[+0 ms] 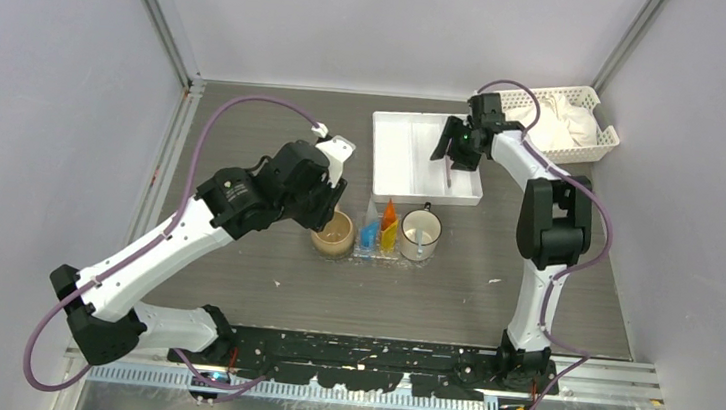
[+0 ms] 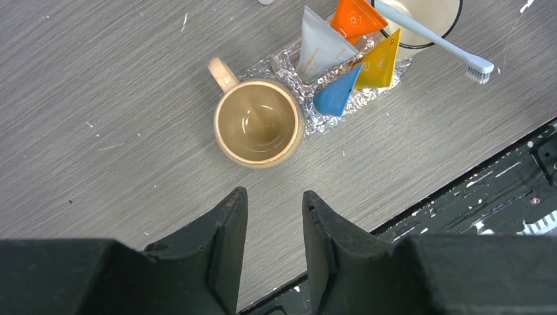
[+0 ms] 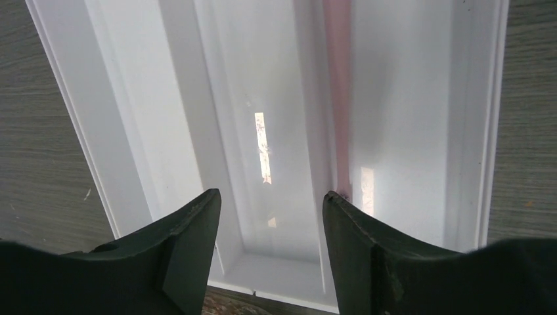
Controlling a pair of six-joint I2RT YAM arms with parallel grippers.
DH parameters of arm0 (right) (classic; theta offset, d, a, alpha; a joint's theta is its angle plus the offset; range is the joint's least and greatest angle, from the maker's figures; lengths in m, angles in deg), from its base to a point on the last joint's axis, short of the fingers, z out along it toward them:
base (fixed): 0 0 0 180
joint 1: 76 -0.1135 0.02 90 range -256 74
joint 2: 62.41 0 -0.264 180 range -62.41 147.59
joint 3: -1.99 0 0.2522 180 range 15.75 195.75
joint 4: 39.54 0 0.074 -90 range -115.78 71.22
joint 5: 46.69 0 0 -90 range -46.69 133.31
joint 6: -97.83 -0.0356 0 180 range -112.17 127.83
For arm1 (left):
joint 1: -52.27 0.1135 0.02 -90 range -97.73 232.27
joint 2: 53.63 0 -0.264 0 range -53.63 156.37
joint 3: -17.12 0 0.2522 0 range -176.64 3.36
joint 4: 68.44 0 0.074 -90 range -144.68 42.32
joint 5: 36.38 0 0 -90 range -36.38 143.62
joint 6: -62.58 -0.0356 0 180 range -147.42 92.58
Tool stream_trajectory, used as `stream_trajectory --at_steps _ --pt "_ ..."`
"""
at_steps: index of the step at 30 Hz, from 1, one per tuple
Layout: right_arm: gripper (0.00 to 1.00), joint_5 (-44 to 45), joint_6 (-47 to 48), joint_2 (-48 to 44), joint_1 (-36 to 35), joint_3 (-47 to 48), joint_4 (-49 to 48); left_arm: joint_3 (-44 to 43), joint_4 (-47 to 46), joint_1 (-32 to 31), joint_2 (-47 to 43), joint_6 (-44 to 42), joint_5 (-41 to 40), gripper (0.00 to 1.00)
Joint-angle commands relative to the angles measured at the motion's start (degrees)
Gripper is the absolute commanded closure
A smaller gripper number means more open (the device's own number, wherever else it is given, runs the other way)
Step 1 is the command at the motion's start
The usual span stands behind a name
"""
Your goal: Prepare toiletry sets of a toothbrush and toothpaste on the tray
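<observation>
Straightening a toothbrush, by the look of it: hanging the right gripper (image 3: 269, 230) low over the white compartmented tray (image 3: 118, 131), jaws standing apart with nothing between them, one finger just beside the pink toothbrush (image 3: 338, 98) lying along a compartment right of centre in the right wrist view. Next, probably needing a small sideways shift to bring the thin handle between the jaws, then closing on it near the floor without scraping the divider wall.

Hovering the left gripper (image 2: 272, 243) at the bottom of the left wrist view, likewise parted and gripping nothing, over bare table just below the tan mug (image 2: 258, 123).

Showing the holder (image 2: 303, 90) at upper centre there — clear, crinkled, glinting like foil — just beside the mug's right side and carrying the toothpaste (image 2: 335, 97): blue, yellow, orange and a pale tube, fanned out with edges overlapping. Showing also a light-blue toothbrush (image 2: 437, 36) propped in the white mug (image 2: 433, 13) at upper right.
</observation>
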Motion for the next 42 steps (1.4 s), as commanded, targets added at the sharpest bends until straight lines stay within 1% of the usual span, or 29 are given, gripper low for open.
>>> stream_trajectory --at_steps 1,3,5,8,12,14,17,21,29,35,39,42 --pt "0.38 1.58 -2.17 -4.57 0.04 -1.95 -4.32 0.57 -1.85 0.79 -1.29 -1.21 0.81 0.63" --pt "0.47 3.53 -2.32 -4.06 0.23 -1.49 -3.16 0.67 -1.74 1.01 -1.39 -1.25 0.91 0.63" --pt "0.48 4.81 -2.01 -3.47 0.22 -1.09 -2.47 0.77 -1.79 1.18 -1.54 -1.3 1.05 0.63" --pt "0.56 6.78 -1.86 -3.24 0.41 -1.16 -1.86 1.09 -1.89 1.5 -1.8 -1.43 1.22 0.63" --pt "0.57 7.98 -1.75 -2.68 0.83 -1.14 -1.47 1.42 -2.03 1.9 -1.71 -1.56 1.68 0.64" --pt "0.61 8.69 -1.92 -2.1 1.21 -1.07 -1.1 1.55 -2.16 2.07 -1.6 -1.61 1.84 0.64" --pt "0.61 8.74 -1.97 -0.72 1.71 -0.32 -0.3 1.68 -2.25 2.24 -1.56 -1.65 2.06 0.64" --pt "0.6 8.85 -1.24 2.69 1.84 2.74 3.15 1.74 -2.29 2.6 -1.52 -1.84 2.32 0.65" --pt "0.59 4.76 0.45 8.58 1.79 8.08 7.26 1.83 -2.62 3.2 -1.32 -2.08 2.8 0.65" --pt "0.56 3.84 1.52 8.3 1.56 6.17 6.32 2.46 -3.28 3.57 -0.98 -2.26 3.56 0.66" --pt "0.51 2.99 1.52 7.24 1.62 3.39 3.93 2.84 -3.62 3.8 -0.62 -2.35 4.15 0.67" --pt "0.48 2.82 2.53 7.91 1.31 4.39 5.15 2.95 -3.68 3.92 -0.59 -2.52 4.42 0.67"
